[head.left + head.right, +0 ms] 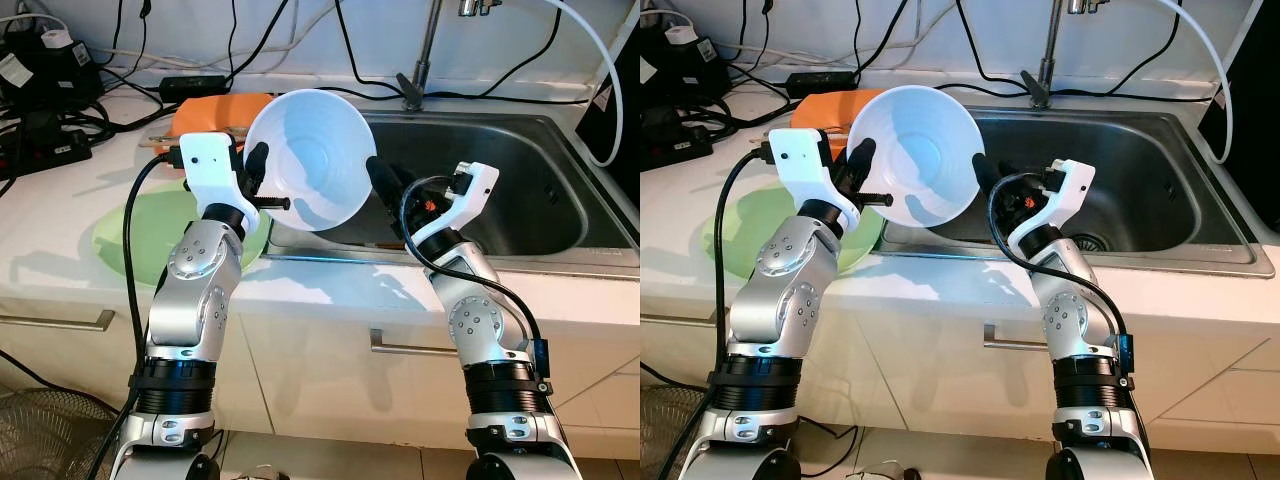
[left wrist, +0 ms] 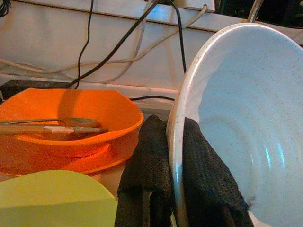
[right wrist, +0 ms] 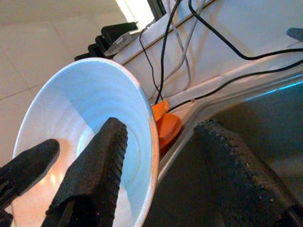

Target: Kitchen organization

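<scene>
A white bowl [image 1: 310,160] hangs tilted on its side over the left edge of the steel sink [image 1: 530,200], its hollow facing me. My left gripper [image 1: 258,165] is shut on the bowl's left rim; in the left wrist view the rim sits pinched between the two black fingers [image 2: 151,146]. My right gripper [image 1: 378,175] is open at the bowl's right rim. In the right wrist view one finger [image 3: 102,165] lies inside the bowl [image 3: 90,118] and the other stands outside, well apart from the rim.
A light green plate [image 1: 140,235] lies on the white counter under my left arm. Behind it an orange dish [image 1: 215,110] holds wooden utensils [image 2: 57,126]. A faucet [image 1: 420,60] rises behind the sink. Black cables and power adapters [image 1: 45,90] crowd the back left.
</scene>
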Motion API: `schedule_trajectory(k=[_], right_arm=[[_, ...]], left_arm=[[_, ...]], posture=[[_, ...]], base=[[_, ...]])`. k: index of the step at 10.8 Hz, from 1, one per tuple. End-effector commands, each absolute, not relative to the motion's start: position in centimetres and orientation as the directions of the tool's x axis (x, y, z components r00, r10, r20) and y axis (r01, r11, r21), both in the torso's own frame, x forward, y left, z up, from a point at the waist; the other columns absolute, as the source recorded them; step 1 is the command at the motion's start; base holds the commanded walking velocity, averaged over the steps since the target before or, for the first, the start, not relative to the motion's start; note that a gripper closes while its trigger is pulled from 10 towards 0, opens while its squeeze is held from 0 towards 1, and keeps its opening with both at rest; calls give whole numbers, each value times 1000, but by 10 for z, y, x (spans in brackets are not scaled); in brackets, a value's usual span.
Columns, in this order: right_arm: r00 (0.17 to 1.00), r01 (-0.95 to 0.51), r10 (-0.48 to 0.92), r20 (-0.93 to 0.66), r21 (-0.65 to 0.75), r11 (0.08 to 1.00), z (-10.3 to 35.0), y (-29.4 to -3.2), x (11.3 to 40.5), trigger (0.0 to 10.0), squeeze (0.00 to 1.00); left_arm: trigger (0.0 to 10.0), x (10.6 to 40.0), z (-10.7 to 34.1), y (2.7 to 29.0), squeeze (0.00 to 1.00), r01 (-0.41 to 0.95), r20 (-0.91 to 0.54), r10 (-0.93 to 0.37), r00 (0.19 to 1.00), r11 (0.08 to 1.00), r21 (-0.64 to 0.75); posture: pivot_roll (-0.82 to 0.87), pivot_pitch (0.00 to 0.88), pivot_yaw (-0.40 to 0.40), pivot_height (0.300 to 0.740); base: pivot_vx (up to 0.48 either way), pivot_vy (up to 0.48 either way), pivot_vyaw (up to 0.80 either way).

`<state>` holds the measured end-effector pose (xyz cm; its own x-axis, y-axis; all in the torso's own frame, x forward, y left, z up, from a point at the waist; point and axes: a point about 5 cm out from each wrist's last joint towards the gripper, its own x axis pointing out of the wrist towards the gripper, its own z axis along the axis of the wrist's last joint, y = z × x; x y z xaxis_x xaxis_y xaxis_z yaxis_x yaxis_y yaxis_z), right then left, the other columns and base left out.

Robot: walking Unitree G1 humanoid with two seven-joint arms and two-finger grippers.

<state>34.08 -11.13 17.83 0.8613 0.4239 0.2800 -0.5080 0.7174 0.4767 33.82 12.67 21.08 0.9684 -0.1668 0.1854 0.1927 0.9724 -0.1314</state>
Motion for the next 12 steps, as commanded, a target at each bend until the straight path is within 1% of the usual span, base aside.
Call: schedule_trajectory(k=[1,3,6,10,11,12], right_arm=[[845,-534,430,317,469,704,188,-110,341,10000,0],[847,-531,434,307,473,703,185,-109,340,10000,0],[847,-531,441,297,472,704,183,-108,340,10000,0],[847,-532,448,287,470,704,181,-107,340,10000,0],[850,-526,446,280,469,709,180,-107,341,6745,0],[852,-524,446,275,468,712,180,-107,342,0,0]], left_arm=[[10000,339,220,127,0,196,222,-166,961,973,-121],[10000,339,222,125,0,212,229,-180,957,969,-124],[10000,336,222,115,0,283,241,-248,938,951,-127],[10000,333,225,111,0,321,264,-279,923,938,-131],[10000,333,227,111,0,325,277,-280,919,936,-135],[10000,332,228,111,0,328,284,-280,917,935,-137]], posture=[[111,0,59,740],[115,0,55,740],[114,0,53,740],[117,0,48,740],[119,0,46,740],[120,0,47,740]], base=[[0,0,0],[0,0,0],[0,0,0],[0,0,0],[0,0,0],[0,0,0]])
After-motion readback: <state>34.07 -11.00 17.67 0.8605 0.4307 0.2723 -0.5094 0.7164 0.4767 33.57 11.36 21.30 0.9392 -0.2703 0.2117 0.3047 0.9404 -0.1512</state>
